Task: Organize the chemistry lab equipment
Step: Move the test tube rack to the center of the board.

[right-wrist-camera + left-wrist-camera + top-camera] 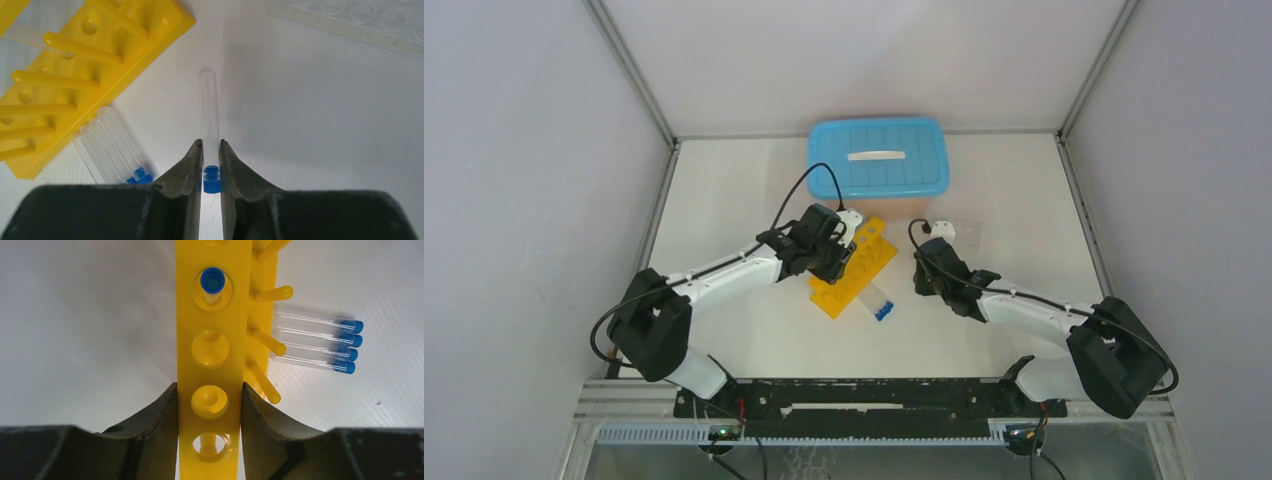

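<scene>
The right gripper [210, 150] pinched 1 tube [208, 105] by its cap [211, 181] — probably light, slick, breakable — while the left gripper [209, 388] clamped the stiff rack [187, 315].

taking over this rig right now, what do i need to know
Left gripper: shut on the yellow rack.
Right gripper: shut on a clear tube, gripped at its blue cap.
Done: one capped tube stands in a rack hole.
Left: rack the clear tube, then the four loose tubes lying beside the rack.
The clear tray lies apart from the rack.
</scene>
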Tool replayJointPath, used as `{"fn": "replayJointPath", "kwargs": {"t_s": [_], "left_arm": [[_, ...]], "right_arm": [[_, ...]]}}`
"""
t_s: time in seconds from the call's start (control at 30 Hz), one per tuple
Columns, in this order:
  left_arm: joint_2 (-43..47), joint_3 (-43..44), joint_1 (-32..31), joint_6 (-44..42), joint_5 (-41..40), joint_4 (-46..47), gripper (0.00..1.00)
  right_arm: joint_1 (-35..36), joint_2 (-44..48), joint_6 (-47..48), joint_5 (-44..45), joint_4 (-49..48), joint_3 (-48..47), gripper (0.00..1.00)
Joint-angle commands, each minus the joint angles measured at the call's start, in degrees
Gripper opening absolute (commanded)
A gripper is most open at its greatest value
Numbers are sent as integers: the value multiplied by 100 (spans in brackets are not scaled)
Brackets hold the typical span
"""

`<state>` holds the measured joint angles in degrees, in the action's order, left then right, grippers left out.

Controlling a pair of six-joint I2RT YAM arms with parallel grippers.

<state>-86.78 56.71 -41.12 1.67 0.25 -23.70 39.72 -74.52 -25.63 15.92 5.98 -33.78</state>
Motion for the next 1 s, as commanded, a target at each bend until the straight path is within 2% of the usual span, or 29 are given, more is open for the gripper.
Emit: {"fn": "replayJointPath", "kwargs": {"t_s": [0.0, 0.17, 0.57, 0.7, 0.93, 0.97], "left_arm": [[-264, 145, -55, -301, 186, -422, 19], [-312, 224, -60, -335, 77, -451, 24], [-131, 180, -62, -14, -245, -426, 50], [-54, 177, -56, 27, -311, -440, 55], [32, 237, -54, 73, -350, -460, 56], [56, 238, -55, 89, -342, -460, 60]], "right_arm": [[-34, 202, 131, -17, -3, 3, 23], [-29, 292, 153, -44, 66, -3, 23], [-18, 398, 164, -54, 175, 2, 23], [-8, 419, 164, -54, 189, 3, 23], [0, 480, 164, -37, 227, 1, 23], [0, 489, 163, -32, 236, 3, 23]]}}
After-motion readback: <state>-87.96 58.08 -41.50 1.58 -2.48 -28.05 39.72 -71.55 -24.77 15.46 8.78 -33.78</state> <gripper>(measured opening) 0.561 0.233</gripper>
